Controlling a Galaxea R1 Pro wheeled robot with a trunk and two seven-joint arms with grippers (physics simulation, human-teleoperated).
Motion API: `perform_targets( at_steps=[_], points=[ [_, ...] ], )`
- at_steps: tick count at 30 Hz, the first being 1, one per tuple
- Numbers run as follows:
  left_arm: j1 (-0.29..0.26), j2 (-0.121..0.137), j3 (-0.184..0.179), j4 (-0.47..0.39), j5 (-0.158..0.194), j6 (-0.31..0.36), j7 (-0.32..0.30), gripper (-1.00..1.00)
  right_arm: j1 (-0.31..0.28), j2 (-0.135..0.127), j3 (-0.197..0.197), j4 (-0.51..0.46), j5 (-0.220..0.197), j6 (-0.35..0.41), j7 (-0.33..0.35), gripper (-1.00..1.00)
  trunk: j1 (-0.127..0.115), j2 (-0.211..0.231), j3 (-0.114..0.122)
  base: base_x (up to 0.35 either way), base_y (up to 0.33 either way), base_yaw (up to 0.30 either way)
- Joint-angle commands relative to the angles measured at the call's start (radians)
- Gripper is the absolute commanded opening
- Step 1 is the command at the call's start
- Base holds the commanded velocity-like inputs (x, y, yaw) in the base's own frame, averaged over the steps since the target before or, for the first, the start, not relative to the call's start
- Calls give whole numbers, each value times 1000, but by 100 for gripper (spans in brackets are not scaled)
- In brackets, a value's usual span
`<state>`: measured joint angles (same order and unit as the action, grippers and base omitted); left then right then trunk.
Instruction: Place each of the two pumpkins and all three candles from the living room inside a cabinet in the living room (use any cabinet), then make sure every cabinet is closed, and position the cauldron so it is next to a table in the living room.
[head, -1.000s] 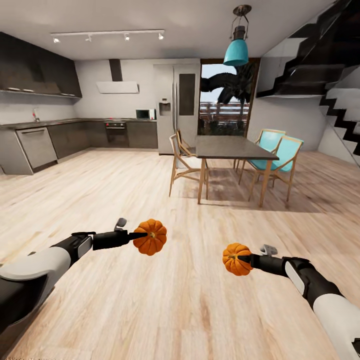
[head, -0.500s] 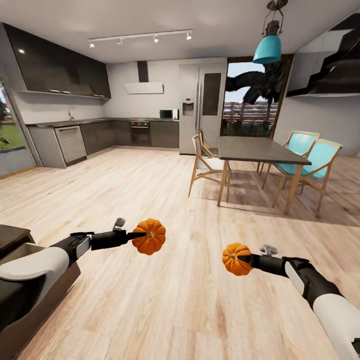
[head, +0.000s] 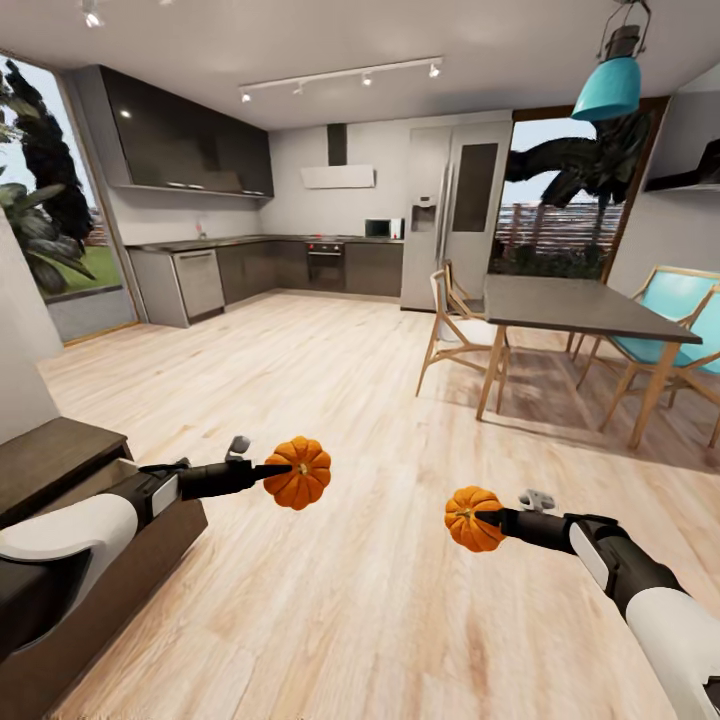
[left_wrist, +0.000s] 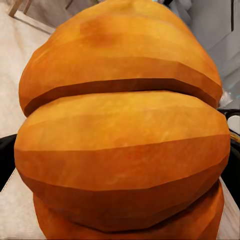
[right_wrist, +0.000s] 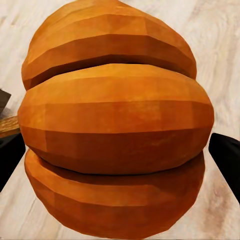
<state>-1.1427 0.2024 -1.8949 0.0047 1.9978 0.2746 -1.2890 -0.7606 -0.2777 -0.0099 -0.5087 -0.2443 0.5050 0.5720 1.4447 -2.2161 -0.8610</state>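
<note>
Since the earlier head pictures my camera has swung left: the dining table (head: 590, 305) has slid right, and a low dark brown cabinet (head: 60, 465) has come in at lower left. Both arms hold their pose. From the head view, my left gripper (head: 283, 468) pinches one pumpkin (head: 301, 474) above the plank floor (head: 350, 600); my right gripper (head: 482, 518) pinches the other pumpkin (head: 471, 519).

Left wrist view: orange pumpkin ribs (left_wrist: 120, 145), close up, between dark fingers (left_wrist: 7, 160).

Right wrist view: the second pumpkin (right_wrist: 115, 125), clamped likewise, over the floor.
</note>
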Motion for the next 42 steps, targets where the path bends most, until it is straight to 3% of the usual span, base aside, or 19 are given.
perform_targets(
  at_steps=[1, 17, 21, 27, 42],
  points=[
    [0, 0, 19, 0, 2, 0, -1, -100, 0, 0, -1, -1, -6, 1, 0, -100, 0, 0, 0, 0, 0, 288],
    [1, -4, 18, 0, -2, 0, 6, -100, 0, 0, -1, 4, -5, 1, -1, -100, 0, 0, 0, 11, -11, 288],
    [1, -3, 19, 0, -1, 0, 7, -100, 0, 1, 0, 6, -2, 4, -7, -100, 0, 0, -1, 245, -149, 289],
    [1, -2, 19, 0, 0, 0, 7, -100, 0, 2, 2, 6, 3, 4, -70, -100, 0, 0, -4, 272, -142, 289],
    [1, -1, 18, 0, 0, 0, 7, -100, 0, 2, 2, 6, 5, 4, -74, -100, 0, 0, -12, 158, -56, 289]
  ],
)
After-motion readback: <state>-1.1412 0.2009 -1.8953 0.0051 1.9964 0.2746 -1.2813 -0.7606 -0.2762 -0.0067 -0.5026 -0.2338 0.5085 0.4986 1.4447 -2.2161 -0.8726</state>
